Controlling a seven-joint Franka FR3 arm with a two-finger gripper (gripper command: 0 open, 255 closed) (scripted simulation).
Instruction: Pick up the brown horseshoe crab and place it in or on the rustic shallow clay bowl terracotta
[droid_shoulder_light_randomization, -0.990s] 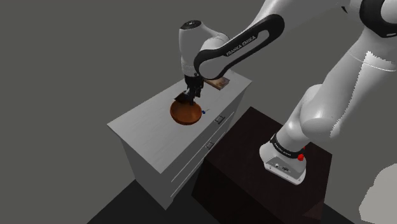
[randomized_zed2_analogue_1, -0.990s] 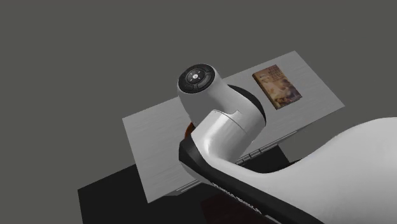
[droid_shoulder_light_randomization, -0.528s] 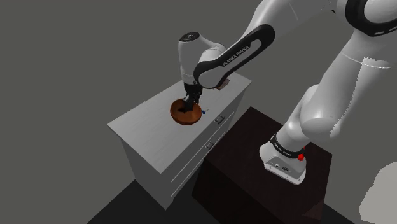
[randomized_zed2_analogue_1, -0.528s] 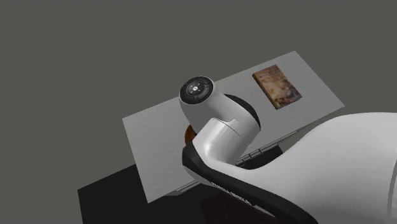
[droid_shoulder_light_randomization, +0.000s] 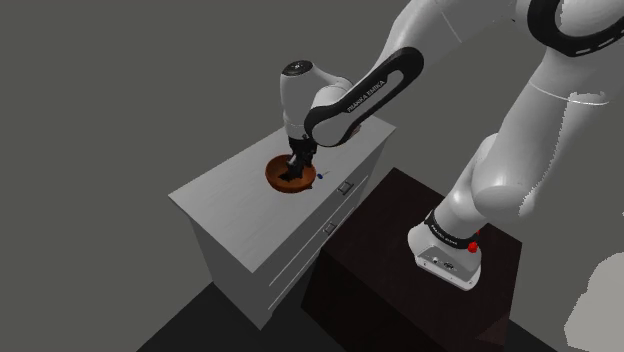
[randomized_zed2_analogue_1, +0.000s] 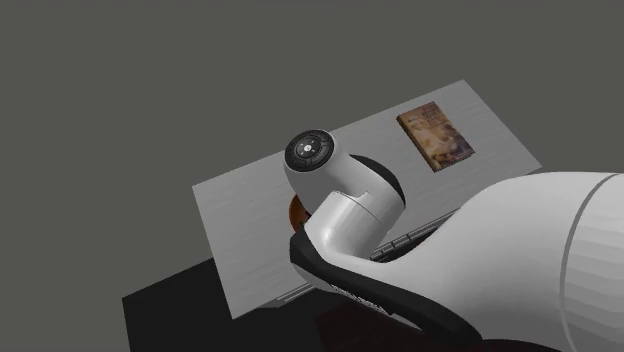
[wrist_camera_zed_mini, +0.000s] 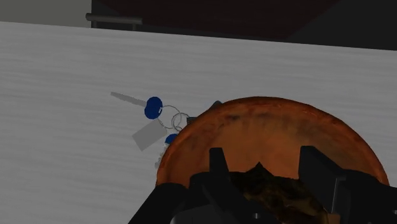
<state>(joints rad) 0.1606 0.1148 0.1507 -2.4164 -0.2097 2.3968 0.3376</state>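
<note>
The terracotta bowl sits on the white cabinet top, near its front edge above the drawers. My gripper reaches down into it from above. Seen from the wrist, the bowl is a rough orange-brown dish right under the hand. My gripper is shut on the dark brown horseshoe crab, which lies clasped between the two black fingers just over the bowl's inside. In the second exterior view the arm covers the bowl except for a sliver at its rim.
A bunch of keys with blue tags lies on the cabinet top right beside the bowl. A brown book rests farther along the top. The dark stand is next to the cabinet's drawer front.
The gripper has come down with the crab, from just above the bowl into it, shifting slightly toward the shoulder view's left. The bowl has been nudged slightly, and the book has stayed put.
</note>
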